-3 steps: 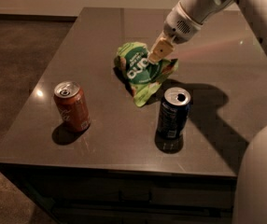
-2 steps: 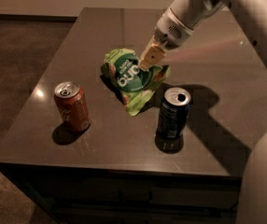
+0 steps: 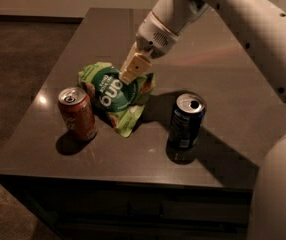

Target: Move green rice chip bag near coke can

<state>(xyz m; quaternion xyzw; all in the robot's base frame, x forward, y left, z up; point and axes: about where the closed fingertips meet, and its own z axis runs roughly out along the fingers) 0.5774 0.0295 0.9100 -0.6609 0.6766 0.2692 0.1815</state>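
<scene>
The green rice chip bag (image 3: pixel 114 96) is a crinkled light-green pouch with a dark green round panel. It hangs tilted from my gripper (image 3: pixel 129 75), whose tan fingers are shut on its top edge. Its lower corner reaches the tabletop. The coke can (image 3: pixel 77 114), red-orange with a silver top, stands upright just left of the bag, almost touching it. My white arm comes down from the upper right.
A dark blue can (image 3: pixel 185 121) stands upright to the right of the bag, a short gap away. The dark table (image 3: pixel 223 74) drops off at the front edge and left edge. The robot's white body (image 3: pixel 278 194) fills the lower right.
My gripper has carried the bag to the left, away from the dark blue can and up beside the coke can. Both cans have stayed in place.
</scene>
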